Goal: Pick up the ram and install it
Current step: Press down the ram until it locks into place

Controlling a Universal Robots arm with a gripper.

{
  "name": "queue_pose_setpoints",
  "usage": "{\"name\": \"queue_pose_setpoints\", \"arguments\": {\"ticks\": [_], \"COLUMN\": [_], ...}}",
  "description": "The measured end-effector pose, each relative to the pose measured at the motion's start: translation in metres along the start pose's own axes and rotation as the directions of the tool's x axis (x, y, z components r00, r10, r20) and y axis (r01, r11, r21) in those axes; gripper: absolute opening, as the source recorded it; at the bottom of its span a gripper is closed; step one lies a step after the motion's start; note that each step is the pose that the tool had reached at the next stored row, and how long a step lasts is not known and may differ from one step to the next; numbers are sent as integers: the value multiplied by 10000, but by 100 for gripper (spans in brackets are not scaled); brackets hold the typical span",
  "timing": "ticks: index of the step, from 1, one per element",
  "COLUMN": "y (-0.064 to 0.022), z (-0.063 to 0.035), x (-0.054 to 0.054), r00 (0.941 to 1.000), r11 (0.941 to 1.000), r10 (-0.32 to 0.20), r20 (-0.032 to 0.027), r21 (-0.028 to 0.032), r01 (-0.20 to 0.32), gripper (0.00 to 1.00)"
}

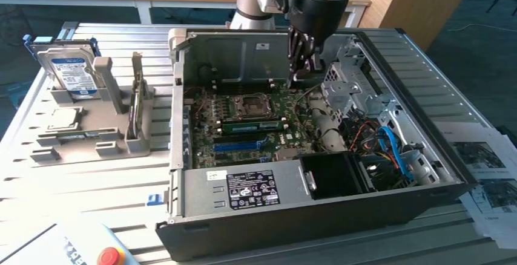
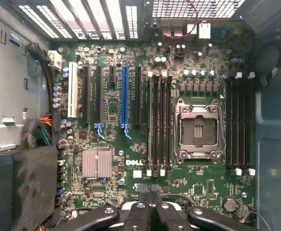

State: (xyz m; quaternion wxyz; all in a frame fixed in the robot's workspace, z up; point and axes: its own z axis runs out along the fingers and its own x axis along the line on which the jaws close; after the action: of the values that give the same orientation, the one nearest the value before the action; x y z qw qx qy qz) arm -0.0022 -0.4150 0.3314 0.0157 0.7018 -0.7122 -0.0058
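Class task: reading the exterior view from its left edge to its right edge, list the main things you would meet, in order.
Blue-labelled hard drive standing in the grey holder tray → open computer case with its motherboard → gripper above the board → printed sheets.

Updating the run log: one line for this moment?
gripper: shut, nothing held | place: above motherboard inside computer case

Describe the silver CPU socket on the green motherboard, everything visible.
The square silver metal CPU socket lies flat on the green motherboard inside the open black computer case. A shiny metal frame rings a dark centre with small gold contact patches. No cooler sits on it. Long black memory slots run along two opposite sides of it. Nothing touches it.
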Motion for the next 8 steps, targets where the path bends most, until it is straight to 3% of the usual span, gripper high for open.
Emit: {"name": "queue_pose_setpoints", "arguments": {"ticks": [8], "y": [-3], "z": [102], "x": [-2], "r00": [10000], "r11": [10000], "r10": [0], "r20": [0], "r21": [13], "r01": [0], "gripper": [10]}}
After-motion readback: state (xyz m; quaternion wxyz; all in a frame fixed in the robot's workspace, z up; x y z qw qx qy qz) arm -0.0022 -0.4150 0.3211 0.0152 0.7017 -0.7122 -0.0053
